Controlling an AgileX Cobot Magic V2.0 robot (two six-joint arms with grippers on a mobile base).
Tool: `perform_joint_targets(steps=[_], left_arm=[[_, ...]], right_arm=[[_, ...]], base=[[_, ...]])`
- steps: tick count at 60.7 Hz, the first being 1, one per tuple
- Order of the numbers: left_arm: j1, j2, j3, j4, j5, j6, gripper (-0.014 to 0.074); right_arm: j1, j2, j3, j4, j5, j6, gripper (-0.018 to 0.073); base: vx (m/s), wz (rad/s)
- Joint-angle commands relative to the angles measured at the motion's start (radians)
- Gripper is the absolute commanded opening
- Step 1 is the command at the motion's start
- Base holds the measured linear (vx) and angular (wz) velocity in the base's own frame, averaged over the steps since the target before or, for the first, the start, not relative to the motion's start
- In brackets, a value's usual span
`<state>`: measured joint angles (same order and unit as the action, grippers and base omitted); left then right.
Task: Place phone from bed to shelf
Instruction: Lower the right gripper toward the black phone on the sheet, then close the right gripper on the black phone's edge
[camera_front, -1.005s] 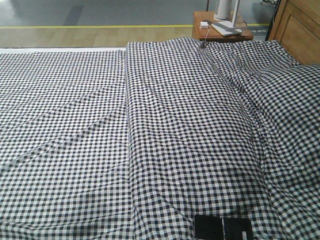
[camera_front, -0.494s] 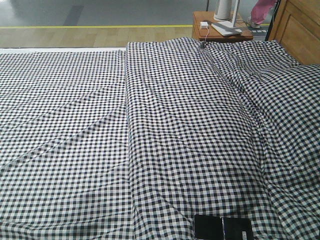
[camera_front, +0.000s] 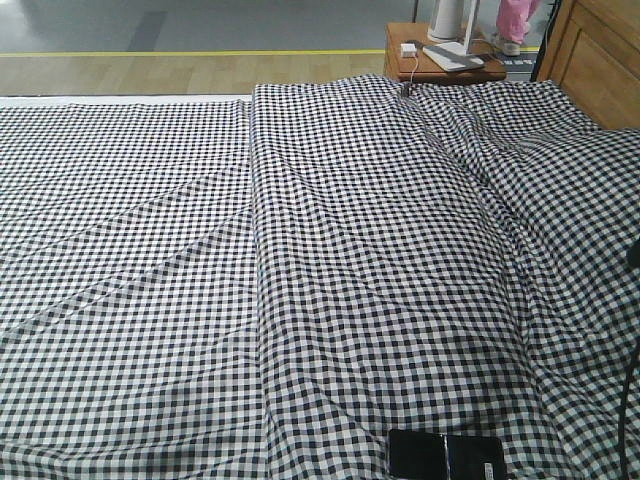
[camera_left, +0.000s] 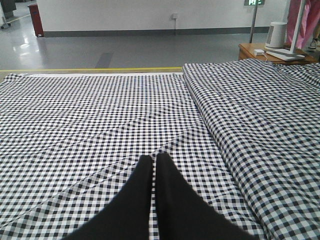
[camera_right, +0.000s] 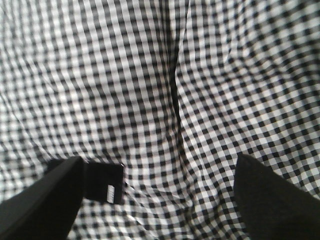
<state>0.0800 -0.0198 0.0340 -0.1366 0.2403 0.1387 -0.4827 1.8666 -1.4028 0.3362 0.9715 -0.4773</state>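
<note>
1. You see the bed (camera_front: 350, 250) filling the view, checked and wrinkled.
2. Your left claw (camera_left: 153, 167) hangs over it, clenched and empty.
3. Your right claw (camera_right: 157, 159) is spread wide above it, empty.
4. The phone (camera_front: 445, 455) lies flat near the bed's front edge, beside one right finger.

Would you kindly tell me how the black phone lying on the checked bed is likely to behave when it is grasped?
The phone looks thin, flat and glossy, so it will probably be slippery and offer little edge to grip. Lying on the soft, wrinkled bed, it may sink under pressure. Its middle crease suggests it might fold.
</note>
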Motion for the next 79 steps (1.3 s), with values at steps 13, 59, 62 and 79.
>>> perform_joint_targets(steps=[13, 59, 62, 79], left_arm=[[-0.004, -0.006, 0.003, -0.009, -0.074, -0.004, 0.0001], [-0.004, -0.006, 0.003, -0.009, -0.074, -0.004, 0.0001], [-0.004, -0.006, 0.003, -0.009, -0.074, -0.004, 0.0001], [-0.004, -0.006, 0.003, -0.009, -0.074, -0.004, 0.0001]], right_arm=[[-0.008, 0.145, -0.027, 0.023, -0.033, -0.145, 0.0571], [-0.163, 0.532, -0.027, 0.502, 0.286, -0.561, 0.0571], [-0.163, 0.555, -0.027, 0.514, 0.298, -0.576, 0.0571], [-0.162, 0.638, 0.043, 0.54, 0.276, -0.653, 0.0531]], base=[[0.0, 0.0], [0.0, 0.0], [0.0, 0.0], [0.0, 0.0]])
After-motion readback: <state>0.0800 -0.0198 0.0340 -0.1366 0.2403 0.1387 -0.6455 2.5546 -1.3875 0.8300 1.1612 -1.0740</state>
